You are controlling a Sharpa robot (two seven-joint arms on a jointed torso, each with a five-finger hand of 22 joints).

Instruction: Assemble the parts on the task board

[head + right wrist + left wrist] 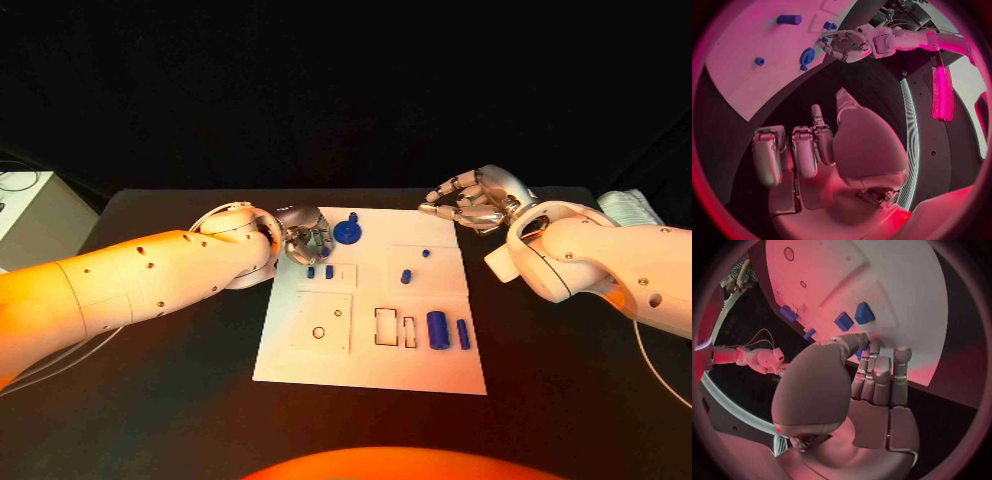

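My left hand (300, 235) sits over the task board's (433, 365) near-left far corner, fingers curled in; from the left wrist view (873, 375) a blue piece shows just behind the fingertips, but I cannot tell whether it is held. Just beside that hand, on the board, stands a round blue part with a stem (348, 232), and two small blue blocks (320, 271) lie side by side just below the hand; the same pair appears ahead of the fingers in the wrist view (853, 317).

My right hand (476, 200) hovers off the board's far right corner, above the black tabletop (577, 400), fingers loosely bent and apart, holding nothing; the right wrist view (811, 145) shows its palm empty.

Further out on the white board, a small blue peg (407, 276) stands near the middle. Toward the right lie a thick blue cylinder (437, 330) and a thinner blue rod (463, 334), parallel, just beside each other. Two rectangular recesses (387, 326) beside the cylinder hold nothing. A raised square plate (320, 322) on the left carries a ring-shaped hole and a smaller one.
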